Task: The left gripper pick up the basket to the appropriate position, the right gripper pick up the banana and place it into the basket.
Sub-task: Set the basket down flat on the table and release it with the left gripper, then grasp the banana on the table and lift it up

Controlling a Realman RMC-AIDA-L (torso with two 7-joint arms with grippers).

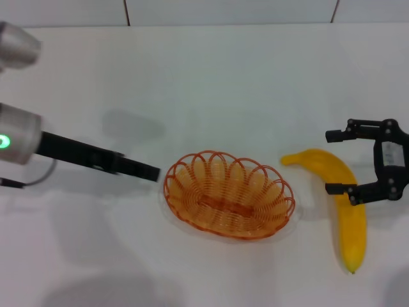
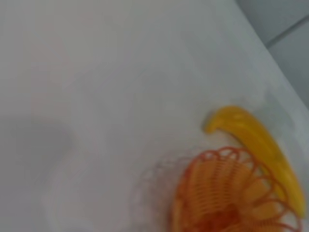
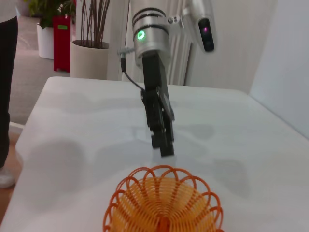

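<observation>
The orange wire basket (image 1: 230,195) stands on the white table, centre front. It also shows in the left wrist view (image 2: 227,193) and the right wrist view (image 3: 164,203). The yellow banana (image 1: 351,224) lies flat just right of it, stem end toward the basket; it also shows in the left wrist view (image 2: 260,140). My left gripper (image 1: 152,173) is part open and empty, its tip just short of the basket's left rim; it also shows in the right wrist view (image 3: 165,147). My right gripper (image 1: 333,162) is open, its fingers above the banana's stem half.
The white table (image 1: 211,83) stretches back to a tiled wall. Beyond the table's left edge, the right wrist view shows potted plants (image 3: 91,48) and a person's leg (image 3: 7,87).
</observation>
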